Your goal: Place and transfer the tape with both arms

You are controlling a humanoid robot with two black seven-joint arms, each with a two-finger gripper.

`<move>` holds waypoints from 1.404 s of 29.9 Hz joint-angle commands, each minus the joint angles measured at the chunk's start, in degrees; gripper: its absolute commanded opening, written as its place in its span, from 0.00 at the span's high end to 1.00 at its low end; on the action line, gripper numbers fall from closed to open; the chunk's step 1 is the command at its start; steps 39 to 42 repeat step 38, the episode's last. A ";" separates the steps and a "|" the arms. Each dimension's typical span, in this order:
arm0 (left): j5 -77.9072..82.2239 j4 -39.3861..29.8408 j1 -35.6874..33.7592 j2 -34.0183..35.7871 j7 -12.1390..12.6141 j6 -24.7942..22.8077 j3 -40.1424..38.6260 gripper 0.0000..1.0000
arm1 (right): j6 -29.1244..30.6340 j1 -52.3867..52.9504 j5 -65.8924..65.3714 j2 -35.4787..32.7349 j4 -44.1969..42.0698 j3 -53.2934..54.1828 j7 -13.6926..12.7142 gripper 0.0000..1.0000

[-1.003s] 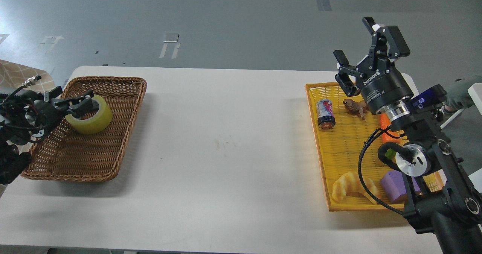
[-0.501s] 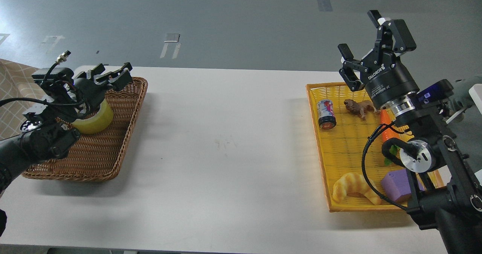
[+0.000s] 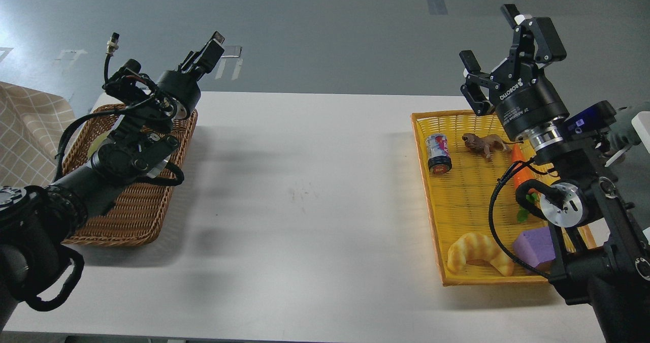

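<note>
Head view shows us only a yellow sliver of the tape (image 3: 97,145) in the wicker basket (image 3: 147,206), behind our left arm (image 3: 122,155). We cannot tell our left gripper's (image 3: 210,53) jaw state. Our right gripper (image 3: 510,43) hangs wide above the yellow tray (image 3: 431,216).

The only clear lettering is the white brand name "ROBOTIQ" on the black body of the right tool (image 3: 505,53), at the far right. Smaller white print on the band beneath it is too fine to read. The can (image 3: 439,153) in the yellow tray (image 3: 431,200) carries an illegible label.
</note>
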 commanded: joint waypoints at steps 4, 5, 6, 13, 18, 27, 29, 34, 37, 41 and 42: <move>-8.50 -2.97 -3.39 -1.23 0.00 -5.00 -0.36 0.02 | 0.44 0.80 0.07 -0.09 -0.34 -0.51 -0.17 0.01; -9.55 -3.84 -3.57 -1.14 0.00 -5.61 -0.36 0.02 | 0.44 1.15 0.07 -0.09 -0.43 -0.51 -0.26 0.01; -11.83 -6.46 -3.74 -0.70 0.00 -6.84 -0.54 0.02 | 0.44 1.76 0.07 -0.09 -0.78 -0.60 -0.26 0.01; -19.75 -28.62 -5.24 6.94 0.00 -14.13 -4.22 0.02 | 0.44 4.41 -0.02 -0.18 -1.92 -0.78 -0.70 0.01; -25.03 -37.42 -0.24 9.41 6.90 -27.15 -19.51 0.02 | 0.44 4.93 -0.02 -0.18 -1.75 -0.69 -0.88 0.01; -25.12 -37.95 5.48 9.85 12.71 -33.48 -26.90 0.02 | 0.44 9.76 -1.52 -1.15 -2.01 -5.25 -0.52 0.01; -25.29 -40.48 8.71 9.06 12.89 -33.39 -30.75 0.02 | 0.18 11.78 -1.52 -1.68 -2.01 -5.70 -0.26 0.01; -24.42 -46.82 17.69 7.65 12.62 -33.39 -34.28 0.02 | 0.09 11.88 -1.60 -1.15 -1.40 -6.22 -0.09 0.01; -24.15 -46.83 18.67 7.65 12.45 -33.39 -36.74 0.02 | 0.17 12.05 -1.34 -0.62 -1.22 -6.23 -0.09 0.01; -24.15 -46.92 18.76 7.65 12.45 -33.57 -37.27 0.02 | 0.18 12.05 -1.34 -0.62 -1.13 -6.23 -0.09 0.01; -24.15 -46.92 18.76 7.65 12.45 -33.57 -37.27 0.02 | 0.18 12.05 -1.34 -0.62 -1.13 -6.23 -0.09 0.01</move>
